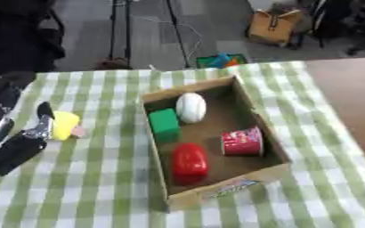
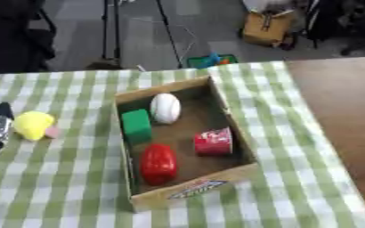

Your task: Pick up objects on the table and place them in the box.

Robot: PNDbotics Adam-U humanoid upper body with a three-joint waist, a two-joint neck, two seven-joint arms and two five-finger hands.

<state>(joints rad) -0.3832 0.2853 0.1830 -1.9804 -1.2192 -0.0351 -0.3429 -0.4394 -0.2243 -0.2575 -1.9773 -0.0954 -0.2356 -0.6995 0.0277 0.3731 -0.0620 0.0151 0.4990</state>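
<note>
My left hand (image 1: pixel 31 133) is at 9 o'clock of the box (image 1: pixel 257 116), fingers touching the yellow thing (image 2: pixel 32 125) but not visibly clamped. It looks light and smooth, maybe slippery, so I'd pinch its middle.

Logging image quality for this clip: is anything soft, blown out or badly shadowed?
Left eye view: soft throughout, the left hand smeared beside the yellow object. Right eye view: equally soft, print on the box front unreadable. Lighting even, shadows faint, no glare.
</note>
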